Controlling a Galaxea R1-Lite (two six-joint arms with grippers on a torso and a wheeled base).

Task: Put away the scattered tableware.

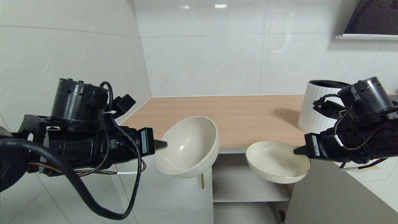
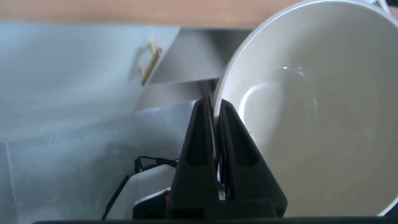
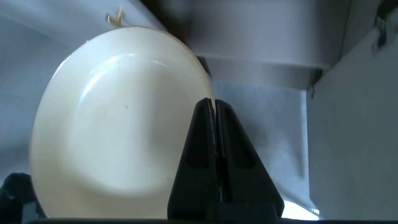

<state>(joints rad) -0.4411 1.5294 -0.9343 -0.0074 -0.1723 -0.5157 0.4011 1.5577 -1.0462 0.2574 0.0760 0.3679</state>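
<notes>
Deep cream ceramic bowl (image 1: 189,146) is pinched at its left rim between the pressed-together jaws of the left gripper (image 1: 163,144). It hangs tipped up, hollow facing the near side, in the air in front of the edge of the light wooden countertop (image 1: 236,118). To its right and apart from it, a shallow cream plate with a thin gold rim (image 1: 276,160) is held nearly level, its right edge clamped by the right gripper (image 1: 297,151). An open grey cabinet shelf (image 1: 245,183) lies below them. A white ribbed container (image 1: 314,112) stands on the counter at the right.
</notes>
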